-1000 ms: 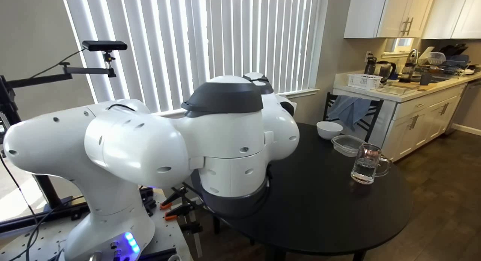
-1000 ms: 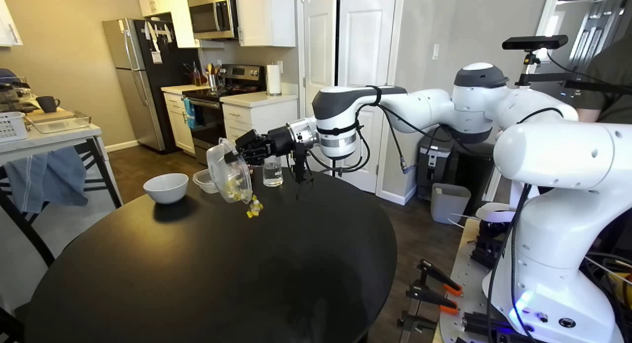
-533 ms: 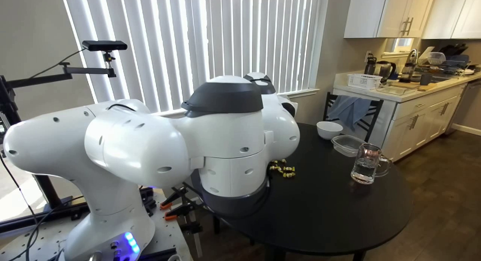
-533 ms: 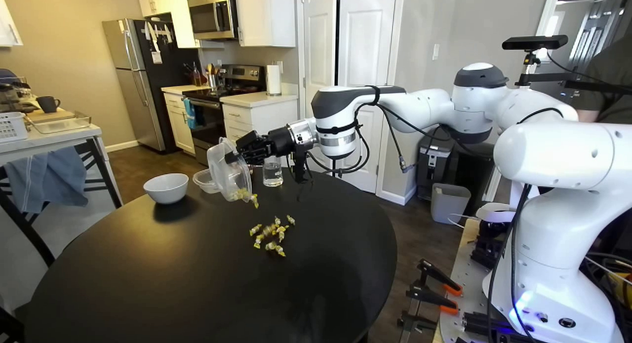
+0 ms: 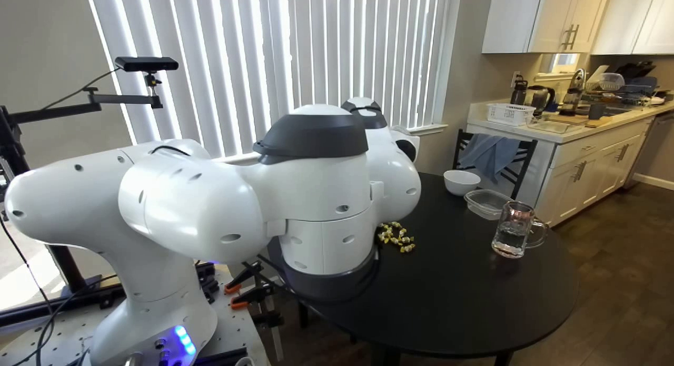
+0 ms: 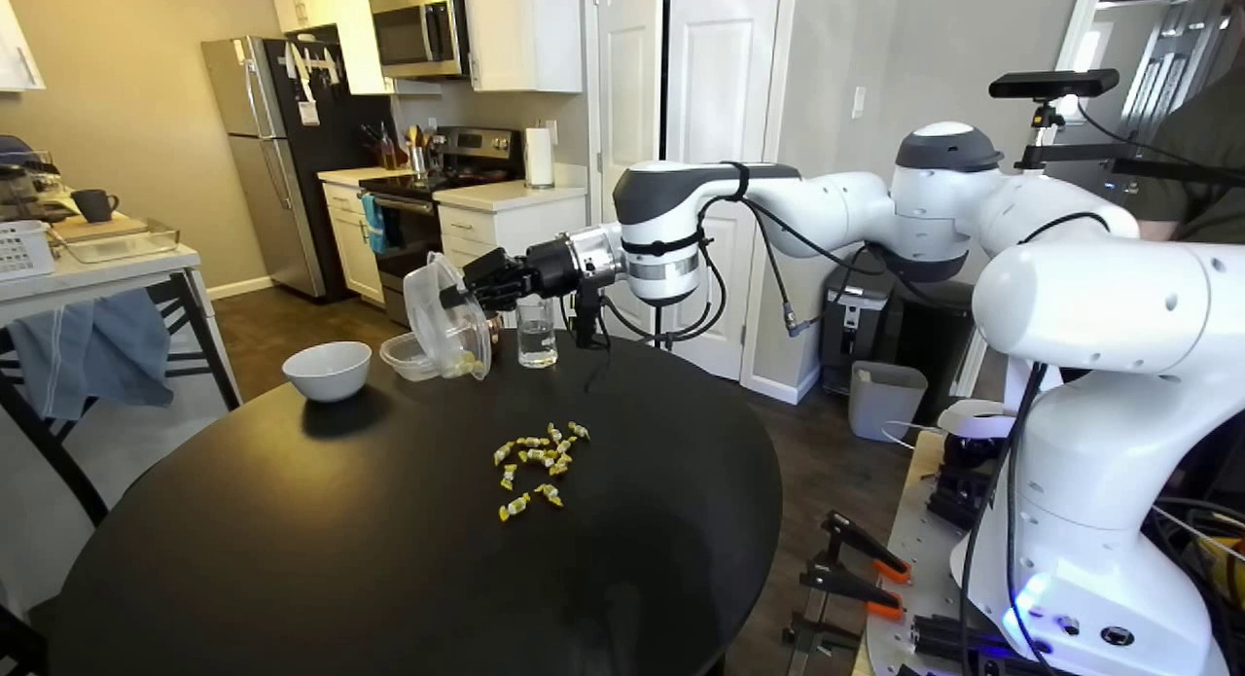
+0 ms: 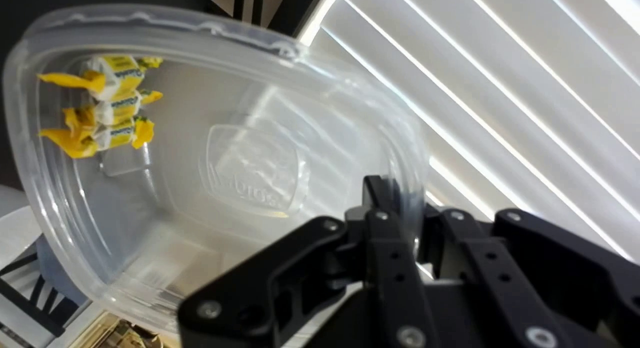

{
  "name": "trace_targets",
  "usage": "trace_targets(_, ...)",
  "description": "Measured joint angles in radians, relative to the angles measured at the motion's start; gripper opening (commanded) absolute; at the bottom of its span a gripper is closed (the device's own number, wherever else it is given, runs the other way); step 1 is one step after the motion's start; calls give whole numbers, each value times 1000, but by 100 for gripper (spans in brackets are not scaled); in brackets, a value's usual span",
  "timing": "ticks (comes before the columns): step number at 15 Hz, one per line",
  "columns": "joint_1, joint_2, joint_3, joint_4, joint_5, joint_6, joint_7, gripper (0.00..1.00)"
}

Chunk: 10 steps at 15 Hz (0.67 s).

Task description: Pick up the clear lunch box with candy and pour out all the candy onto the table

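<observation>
My gripper (image 6: pixel 459 295) is shut on the rim of the clear lunch box (image 6: pixel 438 306) and holds it above the black table (image 6: pixel 389 569). The box is tipped on its side, open side facing the arm. In the wrist view the black fingers (image 7: pixel 409 210) pinch the wall of the box (image 7: pixel 250 162). Three wrapped yellow-and-white candies (image 7: pixel 117 107) lie against its low inner wall. Several candies (image 6: pixel 535 454) lie scattered on the table below, and they show in the other camera's exterior view too (image 5: pixel 395 237). There the arm hides the gripper and the held box.
A white bowl (image 6: pixel 329 373), a second clear container (image 6: pixel 401 357) and a glass mug with clear liquid (image 6: pixel 537 338) stand on the table, the container behind the held box. They also show in an exterior view as bowl (image 5: pixel 461 183), container (image 5: pixel 487 204) and mug (image 5: pixel 513 231).
A clump of candy has dropped out of the box and spread on the table, and a further piece has fallen after it. The gripper and box have risen slightly, still tipped.
</observation>
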Motion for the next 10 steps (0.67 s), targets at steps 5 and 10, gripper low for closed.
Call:
trace_targets(5,1,0,45,0,3,-6,-111,1)
trace_targets(10,-2,-1,125,-2,106,1,-279,1)
